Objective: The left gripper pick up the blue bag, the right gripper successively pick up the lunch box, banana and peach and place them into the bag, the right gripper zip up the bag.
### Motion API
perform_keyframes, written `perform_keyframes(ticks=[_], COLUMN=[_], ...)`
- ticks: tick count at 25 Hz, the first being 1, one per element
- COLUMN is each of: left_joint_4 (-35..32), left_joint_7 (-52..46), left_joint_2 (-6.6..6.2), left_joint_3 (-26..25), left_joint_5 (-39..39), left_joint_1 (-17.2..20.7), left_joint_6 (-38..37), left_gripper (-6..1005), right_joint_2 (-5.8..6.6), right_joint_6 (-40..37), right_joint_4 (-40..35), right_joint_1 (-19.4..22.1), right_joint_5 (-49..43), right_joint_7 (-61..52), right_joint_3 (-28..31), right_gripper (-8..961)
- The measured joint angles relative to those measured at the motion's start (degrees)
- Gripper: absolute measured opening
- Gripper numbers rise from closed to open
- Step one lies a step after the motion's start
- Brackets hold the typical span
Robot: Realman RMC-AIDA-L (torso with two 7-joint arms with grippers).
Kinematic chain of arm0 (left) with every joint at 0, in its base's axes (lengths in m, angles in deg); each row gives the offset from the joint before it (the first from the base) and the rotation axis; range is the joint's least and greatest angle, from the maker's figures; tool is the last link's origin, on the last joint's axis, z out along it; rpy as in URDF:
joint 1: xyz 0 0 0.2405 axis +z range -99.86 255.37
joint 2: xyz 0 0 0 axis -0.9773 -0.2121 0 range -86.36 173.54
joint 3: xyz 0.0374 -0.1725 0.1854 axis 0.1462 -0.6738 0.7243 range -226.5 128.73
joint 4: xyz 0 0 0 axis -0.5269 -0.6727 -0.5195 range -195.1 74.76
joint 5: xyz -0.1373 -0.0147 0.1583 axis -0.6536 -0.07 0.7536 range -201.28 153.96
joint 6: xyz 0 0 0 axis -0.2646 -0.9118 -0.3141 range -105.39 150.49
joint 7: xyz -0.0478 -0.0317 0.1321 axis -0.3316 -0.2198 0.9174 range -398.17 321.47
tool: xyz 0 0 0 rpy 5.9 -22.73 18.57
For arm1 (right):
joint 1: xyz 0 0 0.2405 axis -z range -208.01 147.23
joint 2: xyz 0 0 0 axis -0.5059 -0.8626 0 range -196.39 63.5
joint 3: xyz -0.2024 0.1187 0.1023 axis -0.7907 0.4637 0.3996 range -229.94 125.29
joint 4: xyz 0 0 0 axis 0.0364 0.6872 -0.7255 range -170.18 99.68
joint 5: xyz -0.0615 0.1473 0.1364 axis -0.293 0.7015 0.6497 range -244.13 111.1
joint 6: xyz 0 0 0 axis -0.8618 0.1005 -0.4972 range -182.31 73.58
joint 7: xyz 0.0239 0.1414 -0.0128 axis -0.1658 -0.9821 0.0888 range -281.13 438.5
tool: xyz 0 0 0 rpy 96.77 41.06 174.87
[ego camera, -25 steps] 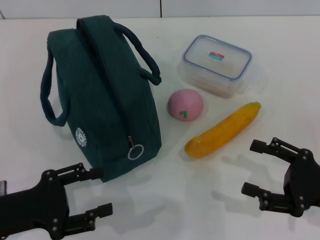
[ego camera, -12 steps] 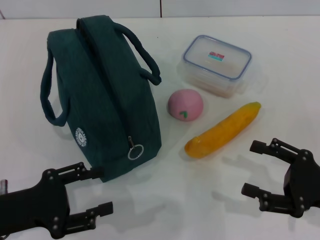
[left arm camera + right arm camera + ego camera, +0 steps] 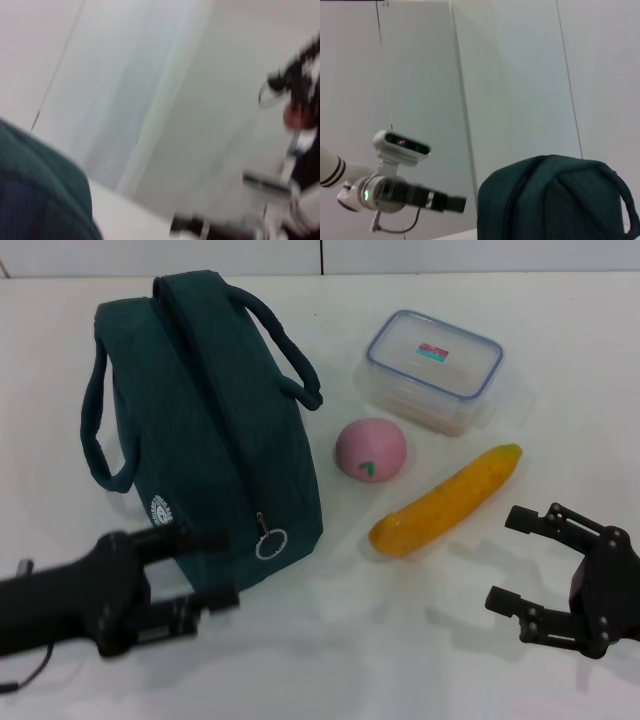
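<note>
Now left claw [image 3: 205, 570] open beside upright green bag [image 3: 200, 420].

The left tool [image 3: 205, 570] is rising at the near left, its fingers spread apart. The right tool [image 3: 518, 560] is hovering at the near right, fingers wide apart.

Bags: one big dark green cloth bag [image 3: 205, 430] with two loop handles.
Boxes: one small see-through plastic box [image 3: 432, 370] with a blue-edged lid.
Bananas: one long yellow toy banana [image 3: 445, 500].
Peaches: one round pink ball peach [image 3: 371, 450].
Grippers: two black metal claws, the left gripper [image 3: 205, 570] and the right gripper [image 3: 520, 560].
</note>
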Motion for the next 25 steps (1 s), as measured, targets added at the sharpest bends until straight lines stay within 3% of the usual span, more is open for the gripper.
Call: perform_keyframes(ticks=[4,9,14,15,19,22,25], left_joint_4=[-0.2,-1.1,-8.8,-9.2,-18.7,-25.6,-27.8], left_joint_7=[-11.5,-23.5,-40.2,-41.1,-56.3,-66.3,-70.8], left_joint_2=[-1.16,-4.15,-7.49,-7.64,-9.41,-9.56,-9.77], left_joint_3=[0.1,-0.9,-3.0,-3.2,-3.6,-3.5,-3.4], left_joint_5=[-4.3,-8.8,-9.5,-9.3,-3.7,6.7,13.9], left_joint_1=[-1.9,-3.9,-5.5,-5.6,-7.8,-10.8,-14.4], left_joint_6=[0.0,0.2,2.8,3.1,8.1,11.3,11.5], left_gripper=[720,720,720,720,719,719,719], right_joint_2=[0.00,0.00,0.00,0.00,0.00,-0.01,0.00], right_joint_6=[0.2,0.5,1.0,1.0,1.0,1.0,1.0], right_joint_4=[0.4,1.1,1.5,1.6,1.6,2.0,2.1], right_joint_1=[-0.2,-0.3,-0.4,-0.4,-0.4,-0.4,-0.5], right_joint_5=[0.1,0.1,0.1,0.1,0.2,0.2,0.1], right_joint_7=[0.0,0.0,-0.1,-0.1,-0.1,-0.1,-0.1], right_joint_3=[0.0,0.0,-0.2,-0.2,-0.3,-0.3,-0.2], right_gripper=[838,835,833,832,830,828,827])
